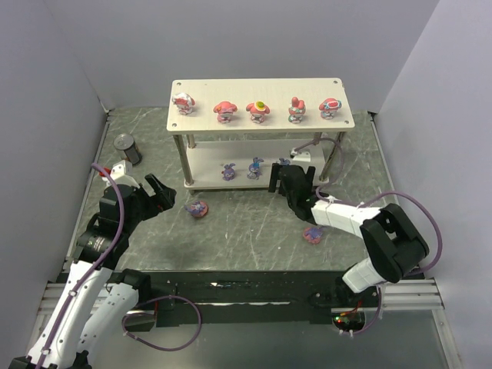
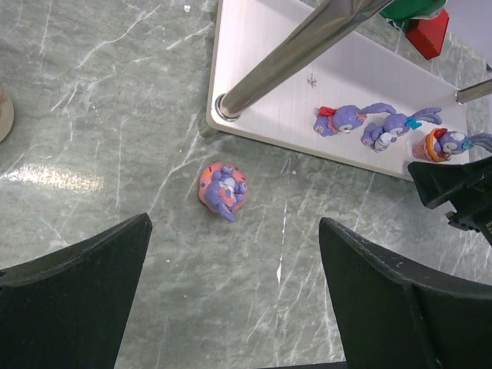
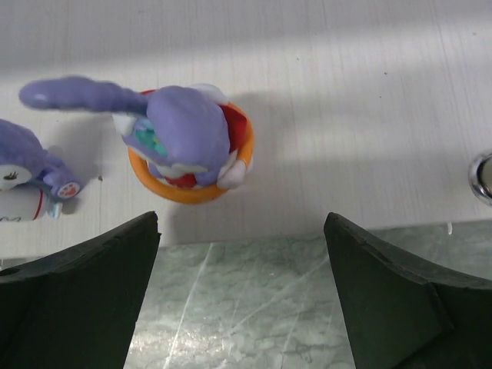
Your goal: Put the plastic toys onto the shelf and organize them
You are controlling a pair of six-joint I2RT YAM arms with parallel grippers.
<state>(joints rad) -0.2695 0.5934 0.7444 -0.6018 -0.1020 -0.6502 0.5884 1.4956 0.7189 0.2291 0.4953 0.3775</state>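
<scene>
The loose purple toy (image 2: 224,189) lies just ahead of the wide-open left gripper (image 2: 233,229), nearer it than the right gripper (image 3: 242,221), also wide and empty.

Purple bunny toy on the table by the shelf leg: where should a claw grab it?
On the toy, probably pinch the round pink rim from straight above with the left gripper: it sits low and squat.

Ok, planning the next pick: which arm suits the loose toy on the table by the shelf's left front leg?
Left. The open left gripper hangs right by that toy, which shows between its fingers in the left wrist view. The right gripper, also open, is at the shelf beside an orange-cupped toy.
</scene>
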